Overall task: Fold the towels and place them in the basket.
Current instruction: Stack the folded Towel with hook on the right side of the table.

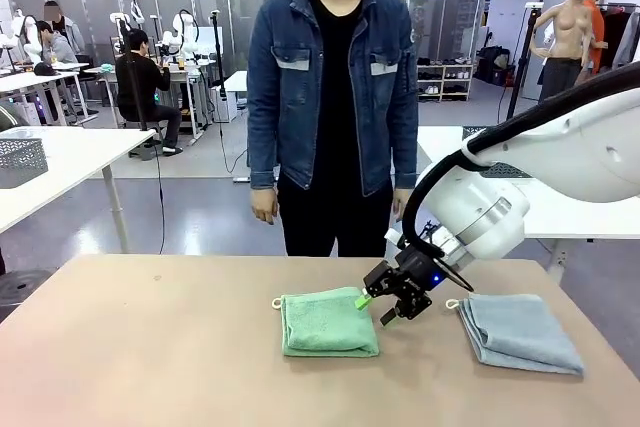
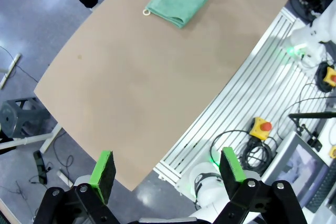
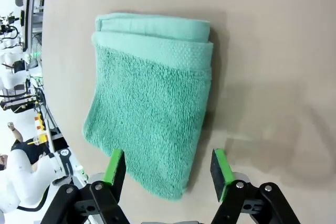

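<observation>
Folded green towel [image 1: 329,322] (loop [image 1: 277,303] leftward) beneath right end effector [image 1: 378,308], fingers spread, empty.

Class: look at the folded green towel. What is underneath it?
The green towel lies directly on the bare brown table. Its folded layers cover whatever is directly beneath, so anything hidden there cannot be seen.

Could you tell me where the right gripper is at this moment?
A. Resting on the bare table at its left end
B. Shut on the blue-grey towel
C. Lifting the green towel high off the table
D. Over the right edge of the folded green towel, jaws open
D: the right gripper hangs with open jaws at the right edge of the folded green towel, which lies flat on the table.
</observation>
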Available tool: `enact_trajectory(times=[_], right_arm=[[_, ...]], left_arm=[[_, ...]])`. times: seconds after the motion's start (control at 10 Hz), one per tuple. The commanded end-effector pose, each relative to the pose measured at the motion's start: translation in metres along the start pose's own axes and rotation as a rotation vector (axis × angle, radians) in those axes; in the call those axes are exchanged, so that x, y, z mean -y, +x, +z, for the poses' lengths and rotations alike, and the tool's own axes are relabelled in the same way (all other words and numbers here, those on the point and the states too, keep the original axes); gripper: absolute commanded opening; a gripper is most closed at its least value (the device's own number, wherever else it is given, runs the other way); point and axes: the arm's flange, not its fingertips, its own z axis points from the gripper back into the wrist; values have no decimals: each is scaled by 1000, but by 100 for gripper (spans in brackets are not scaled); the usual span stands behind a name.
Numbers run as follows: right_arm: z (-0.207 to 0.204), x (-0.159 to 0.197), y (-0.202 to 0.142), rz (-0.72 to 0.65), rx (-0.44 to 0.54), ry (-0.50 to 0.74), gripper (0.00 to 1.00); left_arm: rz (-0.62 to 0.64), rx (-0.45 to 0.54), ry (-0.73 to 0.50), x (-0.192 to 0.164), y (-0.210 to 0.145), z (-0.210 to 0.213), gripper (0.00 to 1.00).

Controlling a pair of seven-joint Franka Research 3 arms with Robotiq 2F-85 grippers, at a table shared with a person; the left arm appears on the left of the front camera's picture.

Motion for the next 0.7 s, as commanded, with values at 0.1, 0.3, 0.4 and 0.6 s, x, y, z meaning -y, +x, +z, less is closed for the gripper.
enact_trajectory(times=[0.1,0.3,0.4,0.6], right_arm=[[-16,-3,2,8,35,24,82],[-24,-3,2,-18,24,25,82],[-27,-4,1,-25,26,25,82],[-31,-8,-1,-36,45,28,72]], left_arm=[[0,-1,0,0,-1,1,100],[0,-1,0,0,-1,1,100],[0,-1,0,0,-1,1,100],[0,-1,0,0,-1,1,100]])
